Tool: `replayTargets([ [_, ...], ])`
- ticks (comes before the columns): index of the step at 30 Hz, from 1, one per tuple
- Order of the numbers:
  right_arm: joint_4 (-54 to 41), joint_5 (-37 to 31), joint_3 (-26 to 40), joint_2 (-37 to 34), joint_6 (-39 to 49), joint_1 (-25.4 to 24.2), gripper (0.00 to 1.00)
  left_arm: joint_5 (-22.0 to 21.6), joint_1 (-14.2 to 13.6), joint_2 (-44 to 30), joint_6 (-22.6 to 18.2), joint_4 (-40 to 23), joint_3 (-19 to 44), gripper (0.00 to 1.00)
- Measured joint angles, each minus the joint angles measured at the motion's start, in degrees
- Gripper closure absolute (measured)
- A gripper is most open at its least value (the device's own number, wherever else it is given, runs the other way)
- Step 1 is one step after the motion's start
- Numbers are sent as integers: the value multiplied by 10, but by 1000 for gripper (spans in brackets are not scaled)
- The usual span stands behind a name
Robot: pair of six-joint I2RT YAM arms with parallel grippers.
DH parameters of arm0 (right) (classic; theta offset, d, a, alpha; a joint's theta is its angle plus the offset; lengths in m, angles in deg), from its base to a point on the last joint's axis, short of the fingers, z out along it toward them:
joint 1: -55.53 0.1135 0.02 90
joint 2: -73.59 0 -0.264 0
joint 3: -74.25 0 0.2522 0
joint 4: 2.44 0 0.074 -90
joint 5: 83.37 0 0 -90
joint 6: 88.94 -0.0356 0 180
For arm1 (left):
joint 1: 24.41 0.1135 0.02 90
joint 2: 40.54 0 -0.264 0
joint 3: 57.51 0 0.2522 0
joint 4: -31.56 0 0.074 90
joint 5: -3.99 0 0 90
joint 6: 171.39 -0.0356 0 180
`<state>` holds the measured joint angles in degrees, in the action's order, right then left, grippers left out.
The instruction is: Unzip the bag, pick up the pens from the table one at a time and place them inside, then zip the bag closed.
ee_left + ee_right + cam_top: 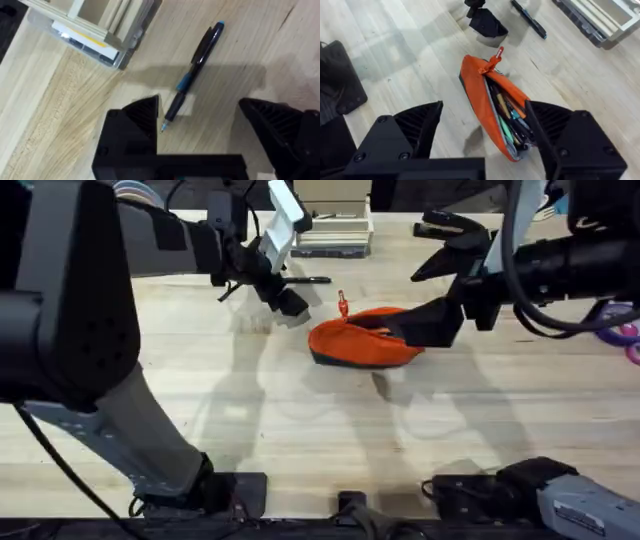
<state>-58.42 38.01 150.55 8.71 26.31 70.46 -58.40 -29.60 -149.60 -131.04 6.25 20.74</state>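
Observation:
The orange bag (365,340) lies mid-table, unzipped, its red zipper pull (342,305) at the far-left end. The right wrist view looks into the bag (480,95), where several pens lie. My right gripper (415,300) is open high above the bag's right end. A black pen (310,280) with blue accents lies on the table (200,390) behind the bag. My left gripper (199,102) hovers open over the pen (192,75), whose tip lies close to one finger.
A clear tray holding a wooden organizer (335,235) stands just beyond the pen, also seen in the left wrist view (95,30). Purple objects (625,335) sit at the right edge. A dark mark on the table shows beside the bag.

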Motion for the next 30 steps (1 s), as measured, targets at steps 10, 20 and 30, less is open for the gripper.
replayTargets([
  [10,0,0,0,0,-2,0,4,9,0,-1,4,-14,1,7],
  [20,0,0,0,0,-32,0,4,8,2,-1,0,-17,3,765],
  [30,14,0,0,57,-38,0,4,13,0,-8,0,-25,3,960],
])
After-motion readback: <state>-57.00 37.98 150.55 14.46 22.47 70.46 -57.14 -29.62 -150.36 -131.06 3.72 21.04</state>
